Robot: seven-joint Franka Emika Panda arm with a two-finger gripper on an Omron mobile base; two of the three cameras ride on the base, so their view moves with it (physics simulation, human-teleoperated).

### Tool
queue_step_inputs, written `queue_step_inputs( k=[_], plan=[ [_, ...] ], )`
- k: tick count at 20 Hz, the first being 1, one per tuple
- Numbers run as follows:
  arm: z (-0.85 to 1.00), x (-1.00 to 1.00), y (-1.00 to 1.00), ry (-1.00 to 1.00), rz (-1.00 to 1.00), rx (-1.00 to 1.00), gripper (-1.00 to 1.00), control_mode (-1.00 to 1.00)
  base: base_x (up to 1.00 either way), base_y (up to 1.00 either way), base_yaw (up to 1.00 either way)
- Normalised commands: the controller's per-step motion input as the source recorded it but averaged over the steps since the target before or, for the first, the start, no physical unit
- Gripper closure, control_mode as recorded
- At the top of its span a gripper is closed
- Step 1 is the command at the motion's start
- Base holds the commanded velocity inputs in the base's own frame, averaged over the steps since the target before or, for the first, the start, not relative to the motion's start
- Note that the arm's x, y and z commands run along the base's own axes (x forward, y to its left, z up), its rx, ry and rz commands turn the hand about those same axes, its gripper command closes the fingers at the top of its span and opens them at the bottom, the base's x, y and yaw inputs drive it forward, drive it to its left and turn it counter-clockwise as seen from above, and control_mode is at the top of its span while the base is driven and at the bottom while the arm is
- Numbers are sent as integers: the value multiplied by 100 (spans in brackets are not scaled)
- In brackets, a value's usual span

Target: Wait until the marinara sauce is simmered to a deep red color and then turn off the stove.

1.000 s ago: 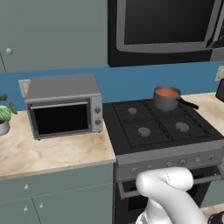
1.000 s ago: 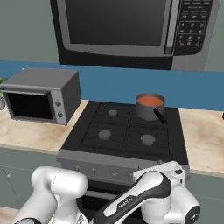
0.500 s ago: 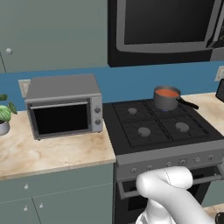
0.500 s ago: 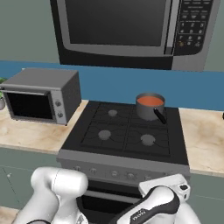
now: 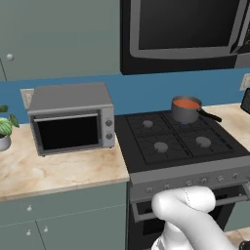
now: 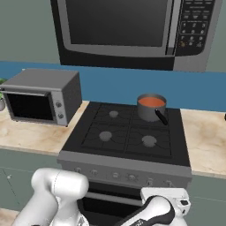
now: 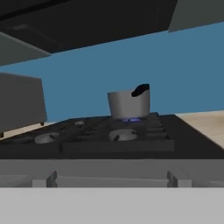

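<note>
Kitchen blue backsplash frames the stove [image 5: 183,146], where marinara sauce [image 5: 186,103] simmers far-right over blue flame; with the pincer released and low, switching off prematurely risks underdone, orange sauce.

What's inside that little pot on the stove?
The pot holds smooth orange-red marinara sauce, filling it nearly to the rim. The sauce covers the pot's bottom, so anything beneath its surface stays hidden.

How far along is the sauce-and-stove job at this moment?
Done: the saucepan sits on the rear right burner of the stove, and a blue flame burns under it. In hand: waiting; the marinara sauce looks orange-red, not deep red. Left: turning the knob on the front panel; the arm hangs low before the oven, touching nothing.
</note>
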Motion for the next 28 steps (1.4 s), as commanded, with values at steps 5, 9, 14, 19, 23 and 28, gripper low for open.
queue_step_inputs(
  k=[5,9,14,19,23,28],
  plan=[
    [-31,21,0,0,-17,2,-100,-100,0,0,0],
    [-25,34,4,0,-11,3,-100,-100,0,0,0],
    [-22,33,0,-9,0,4,-100,-100,0,0,0],
    [-27,11,0,-21,7,1,-100,-100,0,0,0],
    [-24,5,0,-22,2,0,-100,-100,0,0,0],
    [-27,5,0,-22,0,0,-100,-100,0,0,0]
  ],
)
